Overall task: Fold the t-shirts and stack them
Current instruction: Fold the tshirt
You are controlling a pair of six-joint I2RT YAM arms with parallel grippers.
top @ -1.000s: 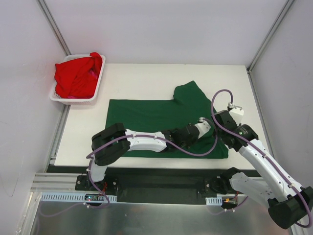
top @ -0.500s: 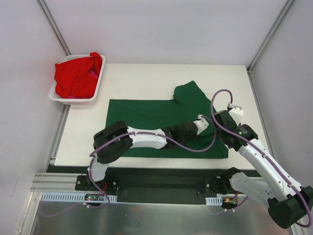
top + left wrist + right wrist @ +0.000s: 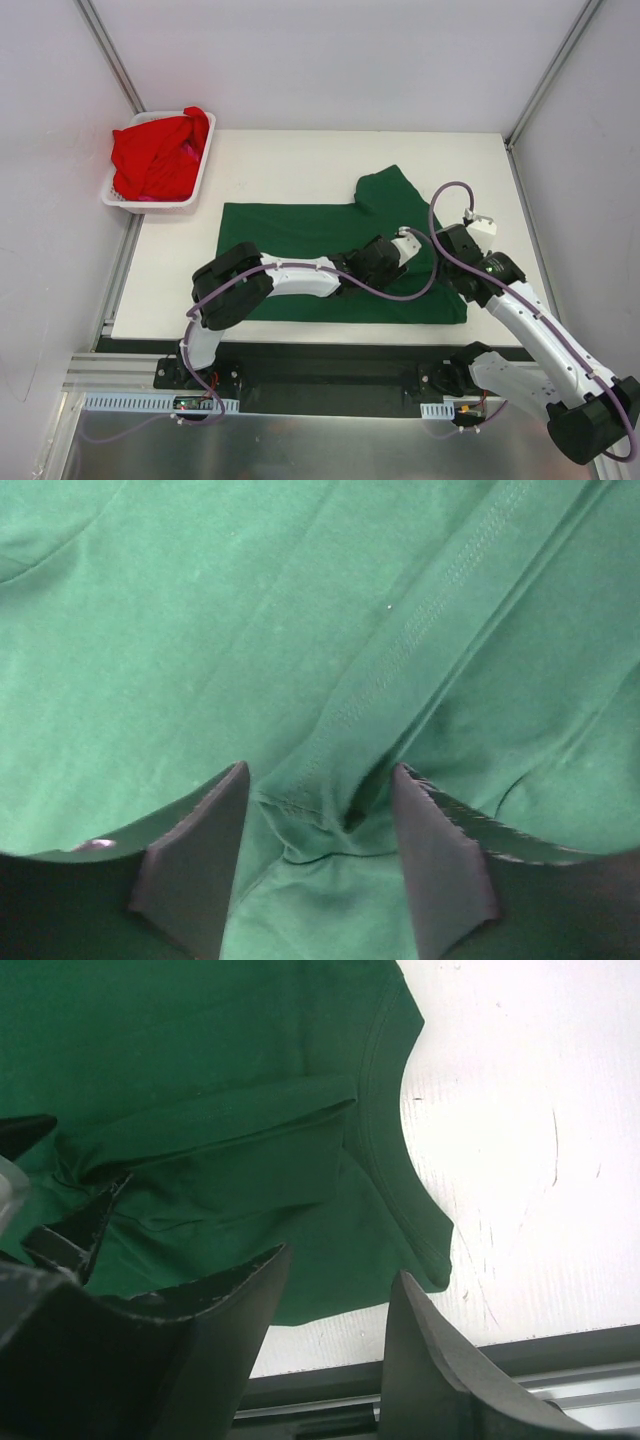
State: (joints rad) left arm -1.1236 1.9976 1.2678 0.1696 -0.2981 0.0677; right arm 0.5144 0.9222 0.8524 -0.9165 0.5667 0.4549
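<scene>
A dark green t-shirt lies spread on the white table, with a sleeve sticking out toward the back right. My left gripper is low over its right part. In the left wrist view the left gripper is open, with a puckered hem seam lying loose between its fingers. My right gripper hovers just to the right and is open; in the right wrist view the right gripper is above the shirt's collar edge with nothing in it. Red t-shirts are heaped in the basket.
The white slotted basket stands at the table's back left corner. The table's near edge runs close under the right gripper. Bare white table lies behind the green shirt, and grey walls enclose the cell.
My left gripper has gone from shut to open, letting go of the green cloth, and has shifted slightly back and to the left. The right arm has barely moved.
</scene>
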